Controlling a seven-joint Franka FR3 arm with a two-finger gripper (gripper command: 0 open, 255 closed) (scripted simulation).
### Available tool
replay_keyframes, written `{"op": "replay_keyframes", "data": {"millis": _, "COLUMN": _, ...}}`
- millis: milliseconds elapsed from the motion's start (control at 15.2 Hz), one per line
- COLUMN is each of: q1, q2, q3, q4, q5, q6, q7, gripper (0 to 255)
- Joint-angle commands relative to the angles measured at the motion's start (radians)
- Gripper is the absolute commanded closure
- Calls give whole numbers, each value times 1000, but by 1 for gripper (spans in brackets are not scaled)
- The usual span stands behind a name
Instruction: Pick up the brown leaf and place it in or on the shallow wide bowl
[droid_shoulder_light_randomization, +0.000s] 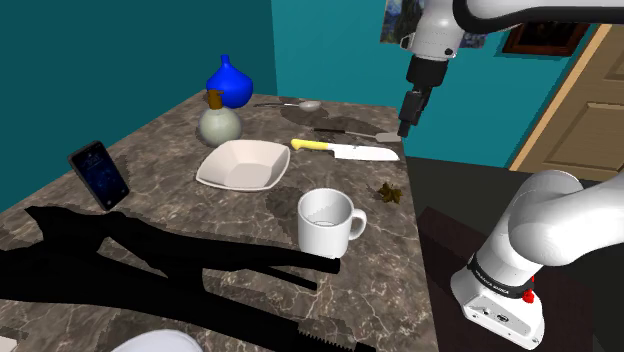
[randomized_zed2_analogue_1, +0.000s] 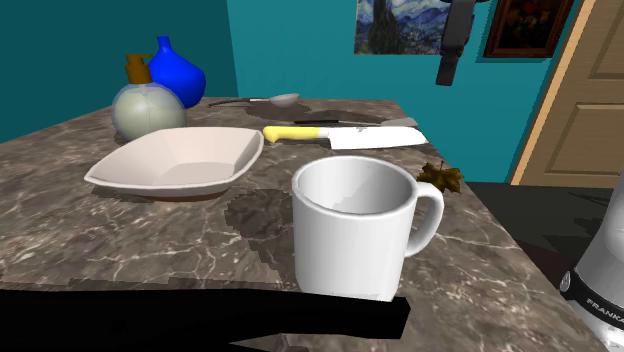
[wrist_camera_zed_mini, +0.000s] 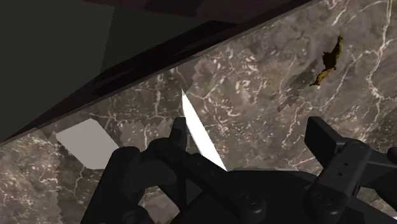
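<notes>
A small, crumpled brown leaf (droid_shoulder_light_randomization: 389, 192) is lying on a dark veined marble table (droid_shoulder_light_randomization: 180, 195), close to the edge facing the robot's stand; it is resting between a yellow-handled knife with a white blade (droid_shoulder_light_randomization: 345, 149) and a plain white mug (droid_shoulder_light_randomization: 327, 222), touching neither. A shallow, wide white bowl with squared corners (droid_shoulder_light_randomization: 243, 165) is sitting nearer the table's middle, well apart from the leaf. The all-black gripper (droid_shoulder_light_randomization: 406, 125) is hanging in the air over the knife's blade end, near that same edge; its jaws are standing open and holding nothing. Along the far edge, a round blue vase (droid_shoulder_light_randomization: 229, 83), a grey-green bottle with a brown stopper (droid_shoulder_light_randomization: 219, 122) and a silver spoon (droid_shoulder_light_randomization: 290, 104) are resting; a dark smartphone (droid_shoulder_light_randomization: 100, 173) is standing tilted near the edge opposite the stand.
</notes>
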Motion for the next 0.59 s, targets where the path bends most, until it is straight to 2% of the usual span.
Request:
{"op": "replay_keyframes", "data": {"millis": 0, "q1": 0, "q2": 0, "q3": 0, "q4": 0, "q5": 0, "q6": 0, "q7": 0, "gripper": 0}}
{"op": "replay_keyframes", "data": {"millis": 528, "q1": 28, "q2": -268, "q3": 192, "q4": -308, "q5": 194, "q6": 212, "q7": 309, "gripper": 0}}
